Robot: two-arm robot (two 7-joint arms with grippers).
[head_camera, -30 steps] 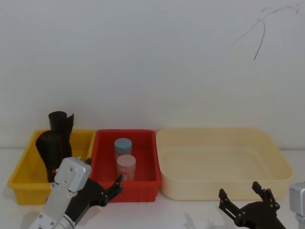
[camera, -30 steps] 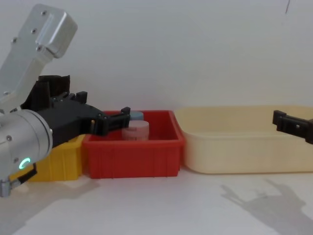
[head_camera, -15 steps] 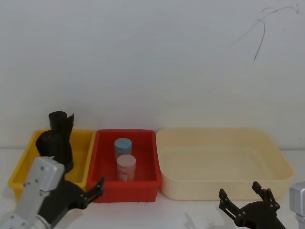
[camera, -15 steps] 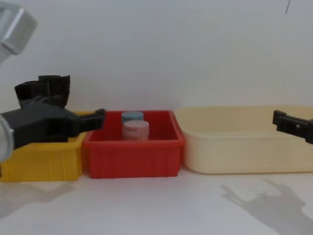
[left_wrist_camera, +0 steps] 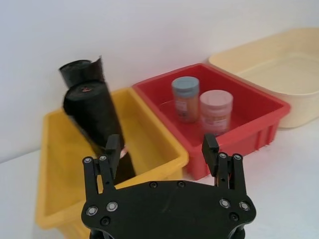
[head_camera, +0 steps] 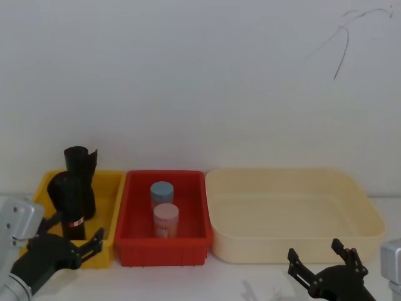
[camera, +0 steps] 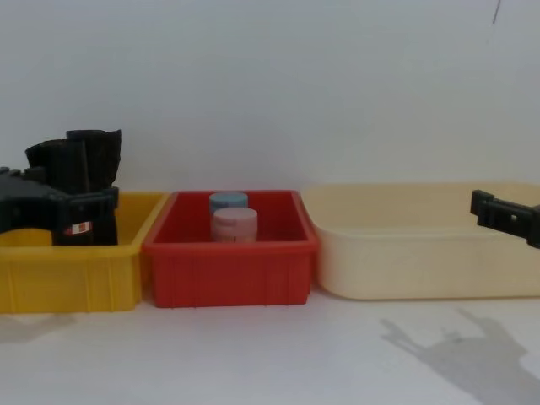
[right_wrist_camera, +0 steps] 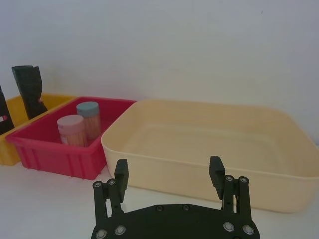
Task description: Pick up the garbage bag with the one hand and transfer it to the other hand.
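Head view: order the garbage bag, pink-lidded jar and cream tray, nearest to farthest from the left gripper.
1. Garbage bag, yellow bin, just beyond the left gripper.
2. Pink-lidded jar, red bin, middle.
3. Cream tray, far right.

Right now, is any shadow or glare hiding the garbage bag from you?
No. Chest view: the right hand casts a shadow on the table before the cream tray, clear of the garbage bag. Head view: the bag is evenly lit in the yellow bin. Left wrist view: no glare on it.
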